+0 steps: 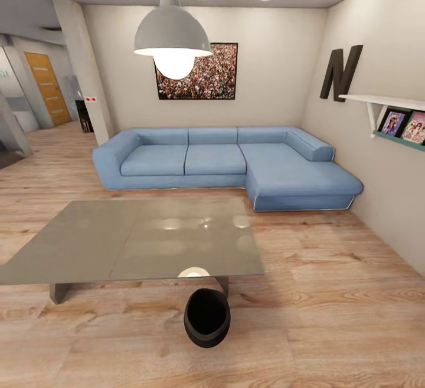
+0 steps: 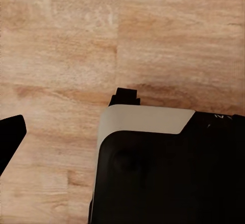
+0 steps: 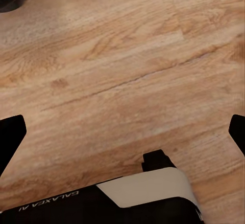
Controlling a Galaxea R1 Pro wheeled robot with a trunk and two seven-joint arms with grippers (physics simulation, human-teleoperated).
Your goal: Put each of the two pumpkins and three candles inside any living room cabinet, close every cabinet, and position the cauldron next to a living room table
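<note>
Cauldron [image 1: 206, 317] first: the round black pot sits on the wooden floor [image 1: 330, 329] nearest the robot, just beside the desk's near edge, close to its near right corner and standing clear in front of the overhang near one angled leg. It looks to me a rigid, fairly heavy vessel with a smooth, likely slippery belly too broad for one claw to span, so I judge the wide mouth's rim the sensible place to pinch, or a push low on the belly to slide it; its small feet may catch on the boards. Since it already stands against the desk, that part of the task looks met. The left claw [image 2: 66, 116] and the right claw [image 3: 122, 132] both hang over bare floor with dark fingertips set wide apart, pinching nothing; a dark rounded shape at one corner of the right wrist view may be the cauldron, though I cannot tell. Beyond lies the desk [image 1: 88, 246], its glossy grey top bare and mirroring the pendant lamp [image 1: 172, 37]. Farther back stands the blue corner sofa [image 1: 236, 161], then the wall with a crowd picture [image 1: 196, 72].
</note>
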